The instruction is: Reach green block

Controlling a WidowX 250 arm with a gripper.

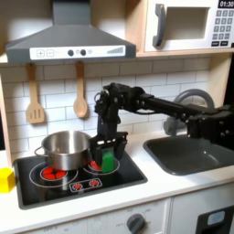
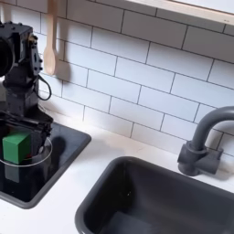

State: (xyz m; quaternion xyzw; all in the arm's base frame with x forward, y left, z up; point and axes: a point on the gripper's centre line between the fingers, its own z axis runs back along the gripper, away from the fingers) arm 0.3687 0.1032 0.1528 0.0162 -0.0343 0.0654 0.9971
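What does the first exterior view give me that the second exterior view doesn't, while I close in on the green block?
In the first exterior view: the shiny steel pot on the black stovetop, the small yellow block at the counter's left edge, the grey range hood and the white microwave.

In the second exterior view: the bend of the dark grey faucet up close.

Both: the small bright green cube between the black gripper's fingers, and the dark sink.
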